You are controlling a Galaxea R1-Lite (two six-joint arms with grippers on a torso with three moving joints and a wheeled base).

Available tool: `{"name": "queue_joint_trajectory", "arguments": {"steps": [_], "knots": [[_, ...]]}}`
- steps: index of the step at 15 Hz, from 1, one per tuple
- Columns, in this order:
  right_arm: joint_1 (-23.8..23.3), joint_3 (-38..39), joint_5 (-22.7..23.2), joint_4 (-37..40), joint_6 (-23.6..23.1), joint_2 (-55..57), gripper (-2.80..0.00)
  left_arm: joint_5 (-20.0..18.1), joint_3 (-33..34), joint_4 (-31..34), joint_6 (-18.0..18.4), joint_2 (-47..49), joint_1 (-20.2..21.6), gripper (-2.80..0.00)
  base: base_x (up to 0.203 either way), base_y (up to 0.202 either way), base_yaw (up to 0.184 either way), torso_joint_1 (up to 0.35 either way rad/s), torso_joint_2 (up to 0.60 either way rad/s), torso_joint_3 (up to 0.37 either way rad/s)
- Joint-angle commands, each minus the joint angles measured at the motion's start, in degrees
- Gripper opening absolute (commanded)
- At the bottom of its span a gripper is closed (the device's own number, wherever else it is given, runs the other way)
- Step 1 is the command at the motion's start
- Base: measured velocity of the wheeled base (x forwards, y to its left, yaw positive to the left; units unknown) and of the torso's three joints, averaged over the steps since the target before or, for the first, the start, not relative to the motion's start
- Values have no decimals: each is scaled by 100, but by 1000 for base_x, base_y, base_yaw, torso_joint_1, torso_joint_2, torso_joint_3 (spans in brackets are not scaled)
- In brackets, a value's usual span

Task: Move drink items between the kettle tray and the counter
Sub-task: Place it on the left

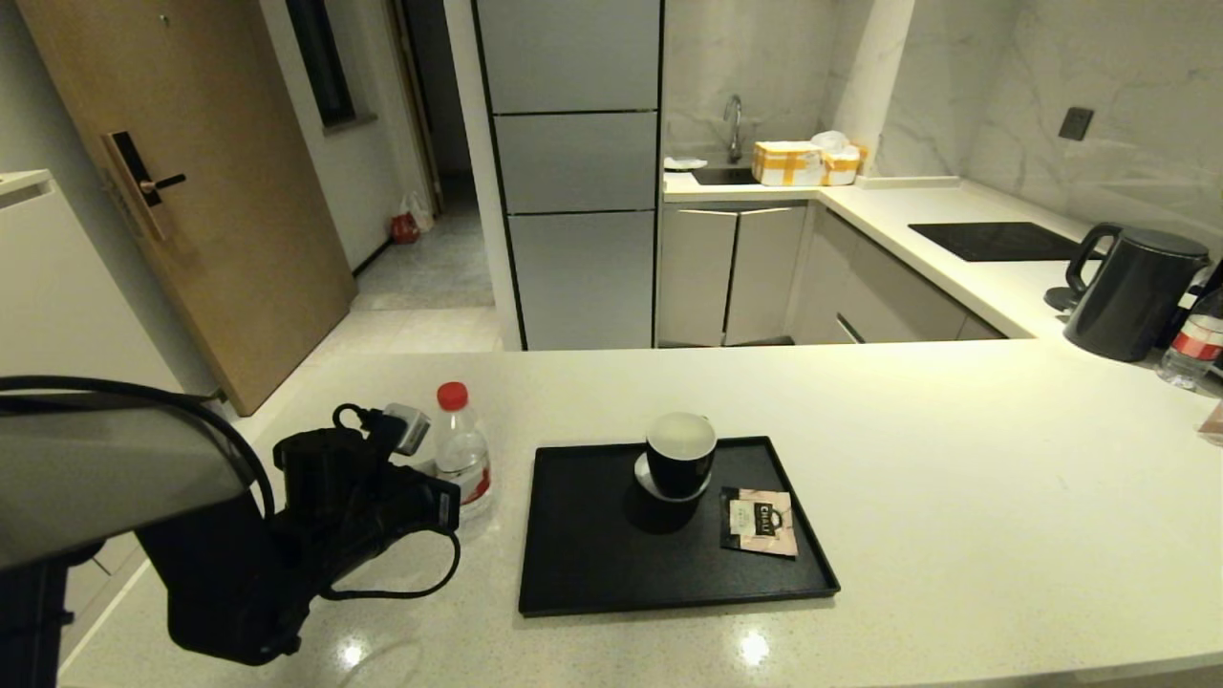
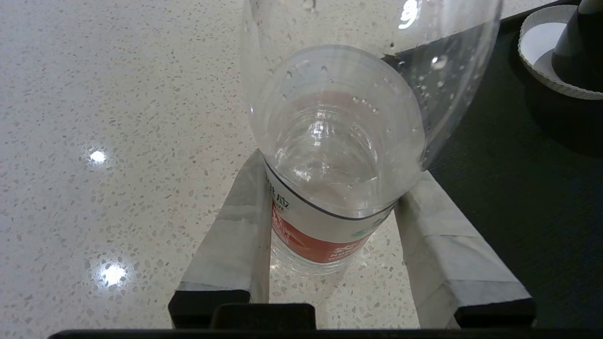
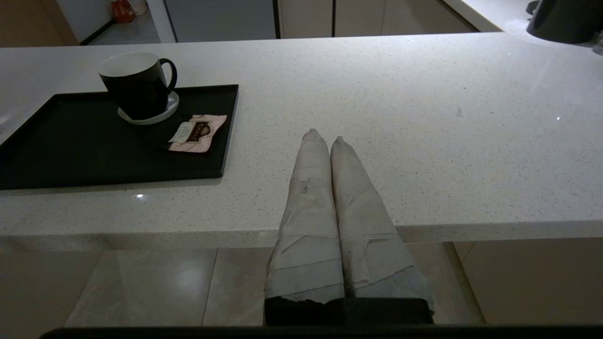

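Note:
The clear water bottle [image 1: 461,449] with red cap and red label stands upright on the cream counter [image 1: 955,497], just left of the black tray [image 1: 592,573]. My left gripper [image 2: 332,174] is around its labelled lower body [image 2: 330,155], with a taped finger pressed to each side. The pink-and-black tea sachet [image 1: 761,522] lies flat at the tray's right side, also visible from the right wrist [image 3: 195,133]. My right gripper [image 3: 325,139] is shut and empty, parked at the counter's front edge to the right of the tray [image 3: 94,160].
A black cup [image 1: 679,454] with white inside sits on a white coaster at the tray's back. At the far right stand the dark kettle [image 1: 1132,291] and a second bottle [image 1: 1194,344]. A black hob panel [image 1: 994,241] lies on the side counter beyond.

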Motion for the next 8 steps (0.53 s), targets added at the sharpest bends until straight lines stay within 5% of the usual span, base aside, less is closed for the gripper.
{"name": "queue_joint_trajectory", "arguments": {"steps": [1,2,3,8], "knots": [[-2,9,4,2,-2,0,-280,-4,14,-23,5,48,-1,-280,0,0,0,0,0,0],[-2,9,4,2,-2,0,-280,-2,8,-23,5,48,-1,-280,0,0,0,0,0,0],[-2,9,4,2,-2,0,-280,0,6,-23,5,48,-1,0,0,0,0,0,0,0],[-2,9,4,2,-2,0,-280,9,104,-31,-3,14,-1,0,0,0,0,0,0,0]]}}
